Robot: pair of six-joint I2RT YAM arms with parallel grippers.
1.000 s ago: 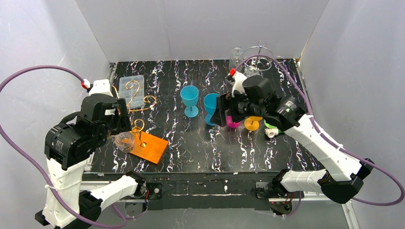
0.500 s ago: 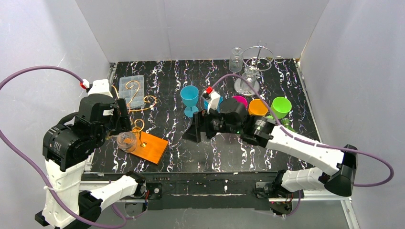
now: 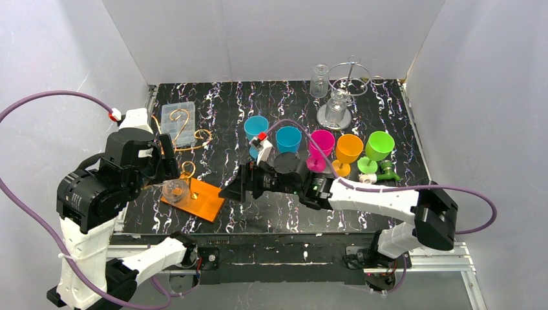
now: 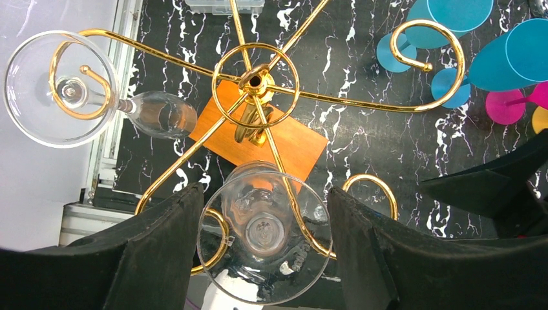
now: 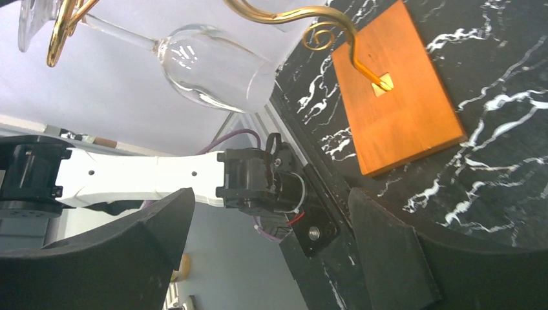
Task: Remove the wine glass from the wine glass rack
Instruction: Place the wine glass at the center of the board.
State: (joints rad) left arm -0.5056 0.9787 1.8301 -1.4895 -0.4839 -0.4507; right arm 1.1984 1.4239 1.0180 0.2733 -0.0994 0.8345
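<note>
A gold wire wine glass rack [image 4: 254,81] stands on an orange wooden base [image 3: 200,199] at the left of the table. In the left wrist view a clear wine glass [image 4: 265,236] hangs upside down from a gold arm. Its round foot fills the gap between my left gripper's [image 4: 265,200] jaws, and both jaws touch its rim. In the top view the same glass [image 3: 174,189] is over the left end of the base. A second clear glass [image 4: 61,90] hangs on another arm. My right gripper [image 3: 231,192] is open and empty, just right of the base [image 5: 400,110], facing a hanging glass [image 5: 213,68].
Two blue goblets [image 3: 256,129], a pink [image 3: 322,143], an orange [image 3: 349,148] and a green one [image 3: 380,145] stand mid-table behind my right arm. A silver rack [image 3: 349,68] with clear glasses is at the back right. A clear plastic box [image 3: 179,119] lies at the back left.
My right arm has swung left from the coloured goblets to just right of the rack's base, uncovering the pink, orange and green goblets. The left gripper and its glass have barely shifted.
</note>
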